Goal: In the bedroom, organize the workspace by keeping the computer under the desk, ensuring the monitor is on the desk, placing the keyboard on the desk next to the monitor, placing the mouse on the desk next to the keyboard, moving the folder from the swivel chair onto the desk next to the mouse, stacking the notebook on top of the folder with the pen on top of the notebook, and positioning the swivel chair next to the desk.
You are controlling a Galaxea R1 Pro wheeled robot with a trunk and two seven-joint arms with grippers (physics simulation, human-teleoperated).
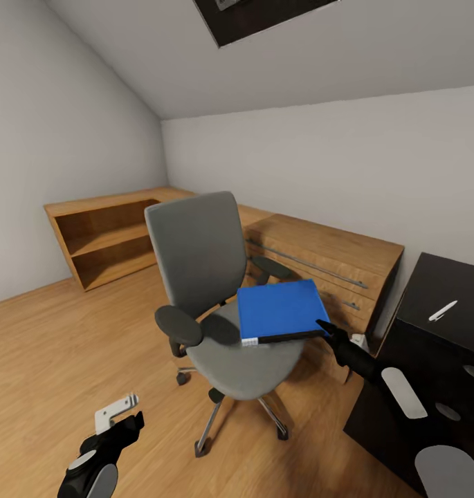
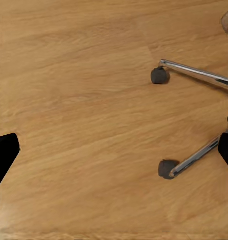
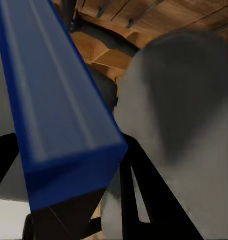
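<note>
Wood-grain flooring (image 1: 50,346) spans the room, light oak in tone.

Left side: low open wooden shelf unit (image 1: 105,235) against the grey wall. Left gripper (image 1: 120,413) low in the head view, over bare floor and well apart from the chair; its wrist view shows dark fingertips (image 2: 5,155) at opposite edges of the picture, spread wide, with nothing between them but floorboards and the chair's legs and castors.

Centre: swivel chair (image 1: 195,256), grey seat and backrest, black armrests, chrome star base; two chrome legs with dark castors (image 2: 166,169) appear in the left wrist view. Folder (image 1: 278,309), bright blue with a black edge, sits over the right part of the seat, tilted, its near edge raised. Right gripper (image 1: 324,328) meets the folder's right near corner; in the right wrist view the blue edge (image 3: 54,115) runs between the dark fingers (image 3: 143,200), which appear closed on it.

Behind the chair: light wooden drawer chest (image 1: 326,256) with long metal handles.

Right side: desk (image 1: 430,346), glossy black top, corner only in view. Pen (image 1: 442,310), thin and white, lies on the desk top, well apart from the folder.
</note>
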